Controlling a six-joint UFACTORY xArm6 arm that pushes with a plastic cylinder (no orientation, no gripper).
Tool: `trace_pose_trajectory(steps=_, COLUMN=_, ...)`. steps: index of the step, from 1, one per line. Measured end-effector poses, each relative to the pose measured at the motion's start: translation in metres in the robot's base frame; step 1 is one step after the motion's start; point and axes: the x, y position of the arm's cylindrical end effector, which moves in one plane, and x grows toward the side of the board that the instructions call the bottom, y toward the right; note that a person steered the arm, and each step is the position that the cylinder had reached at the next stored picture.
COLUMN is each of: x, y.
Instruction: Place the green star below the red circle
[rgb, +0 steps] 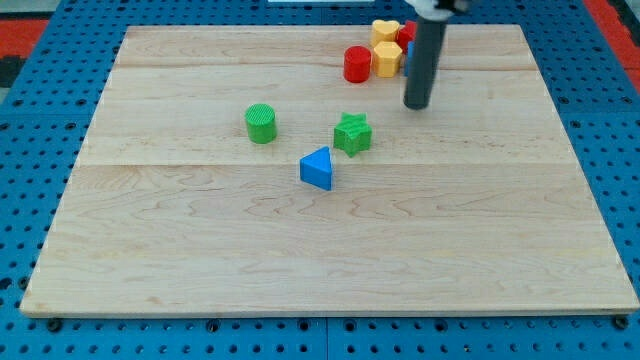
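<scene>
I'm working the approach step: my tip (417, 105) is sitting on the tabletop (200, 260), right of the red circle (357, 64) and up-right of the green star (352, 133), touching neither. No fingers on this rig, just a bare rod, so nothing is being gripped. The star is lying mid-board, below the red circle but well apart, with the blue triangle (318, 168) just near-left of it. Next move, I'm guessing: get round to the star's near side and push it farther up toward the circle. Green cylinder (261, 123) is sitting left. Yellow blocks (387, 52) are clustering at the far edge. No containers showing.
</scene>
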Motion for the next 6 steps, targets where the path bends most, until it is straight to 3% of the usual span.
trace_pose_trajectory(steps=1, x=0.057, y=-0.047)
trace_pose_trajectory(steps=2, x=0.046, y=-0.099)
trace_pose_trajectory(steps=4, x=0.062, y=-0.124)
trace_pose_trajectory(steps=6, x=0.000, y=-0.111)
